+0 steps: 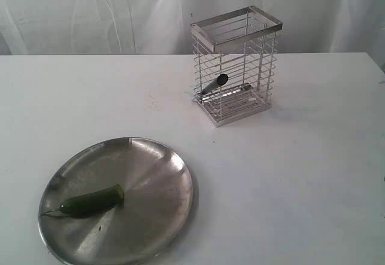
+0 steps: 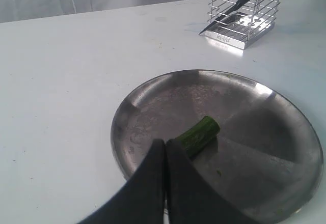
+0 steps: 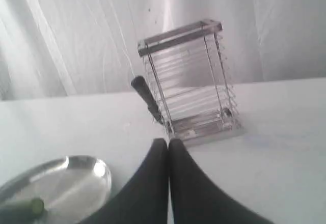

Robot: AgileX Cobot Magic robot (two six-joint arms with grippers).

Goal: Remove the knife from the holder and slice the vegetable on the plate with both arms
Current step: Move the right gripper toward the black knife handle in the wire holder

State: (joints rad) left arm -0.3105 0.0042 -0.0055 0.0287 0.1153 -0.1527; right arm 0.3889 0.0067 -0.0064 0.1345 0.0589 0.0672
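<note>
The silver wire holder (image 1: 236, 65) stands at the back of the white table, and the dark knife (image 1: 215, 84) leans inside it with its black handle poking out through the bars. The wrist views also show the holder (image 2: 245, 7) (image 3: 189, 81) and the knife (image 2: 239, 5) (image 3: 146, 98). A green vegetable (image 1: 91, 202) lies on the steel plate (image 1: 156, 174) at the front left, cut end toward the plate's middle. My left gripper (image 2: 166, 143) is shut and empty, short of the plate (image 2: 254, 127). My right gripper (image 3: 168, 142) is shut and empty, short of the holder. Neither arm shows in the exterior view.
White curtains hang behind the table. The plate (image 3: 76, 180) and the vegetable's end (image 3: 23, 207) appear at the edge of the right wrist view. The table's right edge (image 1: 376, 60) lies past the holder.
</note>
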